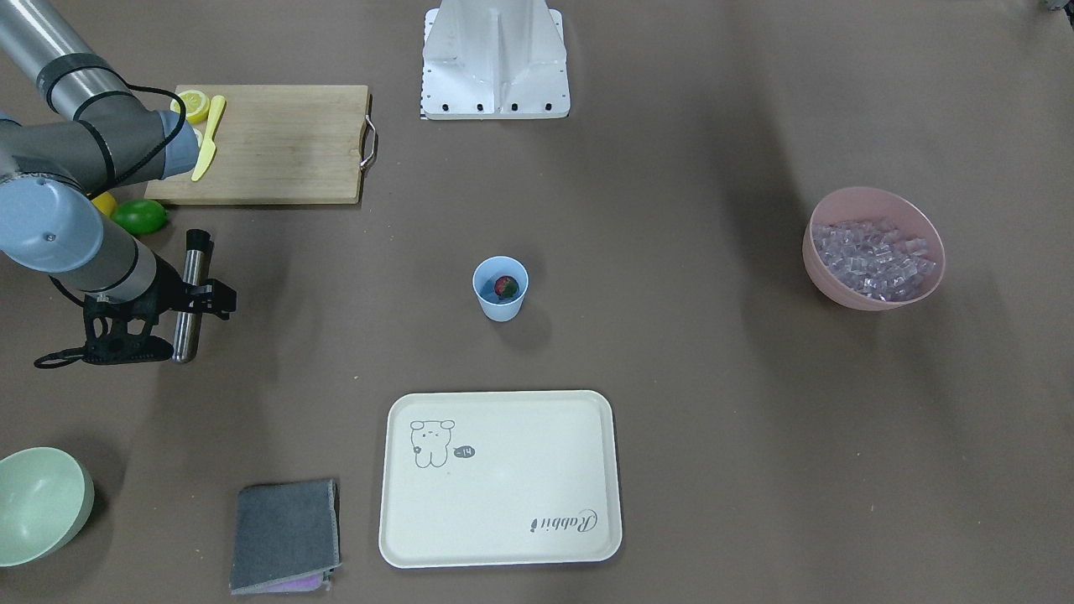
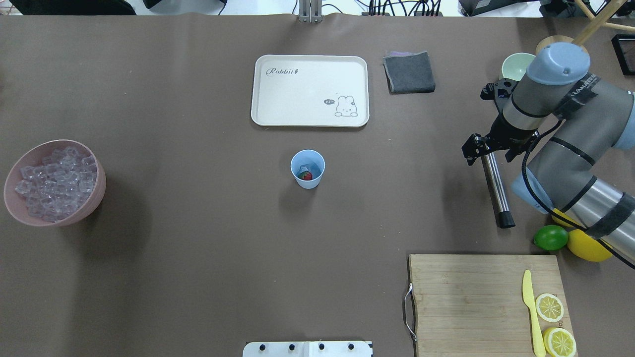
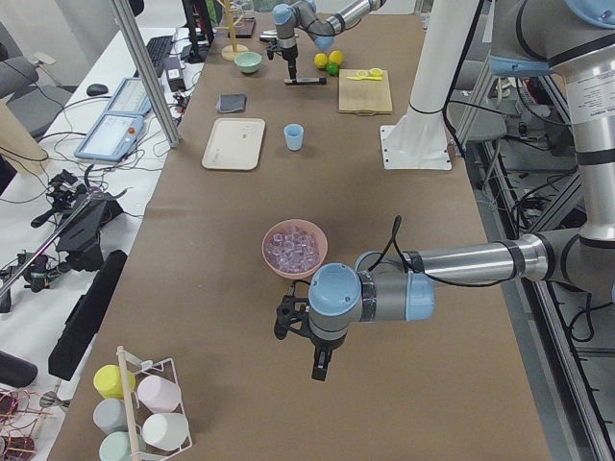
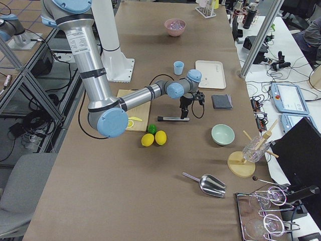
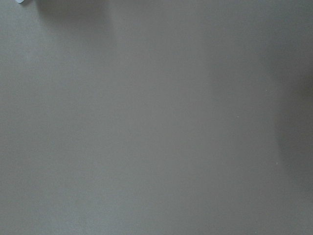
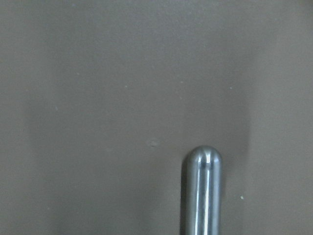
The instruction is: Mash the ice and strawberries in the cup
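While the cup (image 2: 307, 169) stands mid-table (image 2: 198, 233) with the strawberry (image 2: 307, 175) inside, the ice (image 2: 54, 181) is kept in the pink bowl (image 2: 96, 191).
The right tool (image 2: 488, 154) is open just above a steel muddler (image 2: 496, 191) lying on the brown-papered table; the left tool's (image 3: 322, 360) state cannot be told.

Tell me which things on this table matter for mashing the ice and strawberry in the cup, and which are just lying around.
For the job:
- cup
- strawberry in it
- ice in the pink bowl
- metal muddler at the right gripper

Lying about:
- tray
- grey cloth
- cutting board, yellow knife, lemon slices
- lime
- green bowl
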### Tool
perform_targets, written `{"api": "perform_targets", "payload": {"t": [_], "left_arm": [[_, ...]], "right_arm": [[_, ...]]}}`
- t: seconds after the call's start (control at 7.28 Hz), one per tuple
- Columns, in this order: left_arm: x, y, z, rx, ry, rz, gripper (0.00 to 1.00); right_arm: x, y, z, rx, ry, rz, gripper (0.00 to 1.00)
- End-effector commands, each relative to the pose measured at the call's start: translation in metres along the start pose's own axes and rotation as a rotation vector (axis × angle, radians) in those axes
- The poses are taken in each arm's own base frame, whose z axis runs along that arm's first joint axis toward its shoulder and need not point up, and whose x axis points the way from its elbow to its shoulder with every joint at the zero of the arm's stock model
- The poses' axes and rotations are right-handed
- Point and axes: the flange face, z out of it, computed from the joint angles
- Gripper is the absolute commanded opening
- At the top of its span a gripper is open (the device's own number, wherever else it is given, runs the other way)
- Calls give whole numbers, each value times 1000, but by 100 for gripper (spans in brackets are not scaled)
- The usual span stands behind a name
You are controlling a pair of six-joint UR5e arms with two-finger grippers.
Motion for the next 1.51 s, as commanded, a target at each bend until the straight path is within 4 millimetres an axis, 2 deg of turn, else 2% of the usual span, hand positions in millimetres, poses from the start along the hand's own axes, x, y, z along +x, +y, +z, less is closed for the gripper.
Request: {"api": "perform_targets", "payload": {"t": [0.0,0.14,0.27,0.41,0.55,0.69,0.82,0.96,1.1,1.37], "left_arm": [[0,0,0,-1,0,0,100],[0,1,1,-3,1,-2,100],[0,0,1,-2,1,-1,100],[0,0,0,0,0,-1,100],[0,0,0,0,0,-1,100],[0,0,0,0,0,-1,100],[0,1,0,-1,0,-7,100],[0,0,-1,1,0,-14,100],[0,-2,-2,4,1,-15,100],[11,-17,-15,35,-6,-146,100]], "right_arm": [[35,-13,-47,66,-33,40,100],[61,-8,-61,86,-35,58,100],[105,6,-73,99,-21,14,100],[161,31,-88,105,-34,2,100],[229,68,-101,121,-16,-15,100],[290,113,-109,130,6,-35,100],[337,156,-110,126,18,-17,100],[373,193,-113,132,5,-10,100],[395,222,-113,136,4,0,100],[405,235,-123,144,5,46,100]]}}
